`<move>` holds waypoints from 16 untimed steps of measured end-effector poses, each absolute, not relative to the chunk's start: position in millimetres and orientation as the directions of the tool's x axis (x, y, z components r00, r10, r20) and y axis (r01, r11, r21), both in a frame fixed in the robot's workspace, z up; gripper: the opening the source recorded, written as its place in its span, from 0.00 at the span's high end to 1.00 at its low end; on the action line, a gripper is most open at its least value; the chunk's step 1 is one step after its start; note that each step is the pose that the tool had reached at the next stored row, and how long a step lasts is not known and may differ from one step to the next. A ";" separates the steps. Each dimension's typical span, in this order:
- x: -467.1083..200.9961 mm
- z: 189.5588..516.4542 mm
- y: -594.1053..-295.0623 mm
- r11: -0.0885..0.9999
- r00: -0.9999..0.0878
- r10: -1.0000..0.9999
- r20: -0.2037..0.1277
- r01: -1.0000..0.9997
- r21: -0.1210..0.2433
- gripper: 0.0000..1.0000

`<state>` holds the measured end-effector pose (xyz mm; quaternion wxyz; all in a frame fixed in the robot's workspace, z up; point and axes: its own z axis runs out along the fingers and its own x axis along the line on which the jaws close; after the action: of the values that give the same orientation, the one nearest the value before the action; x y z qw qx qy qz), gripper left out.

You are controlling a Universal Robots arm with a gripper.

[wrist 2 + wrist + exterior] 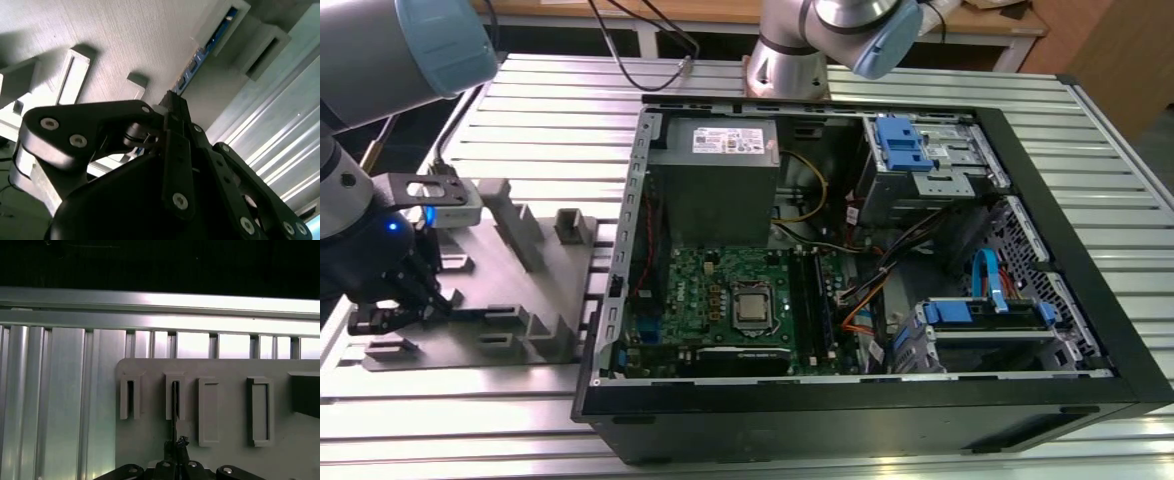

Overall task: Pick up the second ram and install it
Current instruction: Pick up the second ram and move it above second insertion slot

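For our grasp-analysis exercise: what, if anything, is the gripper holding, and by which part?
The gripper is shut on the second ram, pinching its flat faces near the middle; one end sits in a slotted post of the grey holder.

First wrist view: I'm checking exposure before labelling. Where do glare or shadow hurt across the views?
First wrist view: glare on the table slats, black band above. Second wrist view: the gripper is dark against the pale grey block. Exterior view: even light.
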<state>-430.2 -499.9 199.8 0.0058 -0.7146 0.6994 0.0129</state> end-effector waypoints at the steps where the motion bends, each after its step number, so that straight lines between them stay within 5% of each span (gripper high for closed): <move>1: -430.2 199.8 -499.9 -0.018 0.018 -0.999 -0.027 -1.000 0.010 0.92; 16: -430.2 199.4 -499.9 0.050 -0.050 -0.998 -0.026 -0.999 0.010 0.92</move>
<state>-430.2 -499.9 199.4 0.0062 -0.6892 0.7245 0.0127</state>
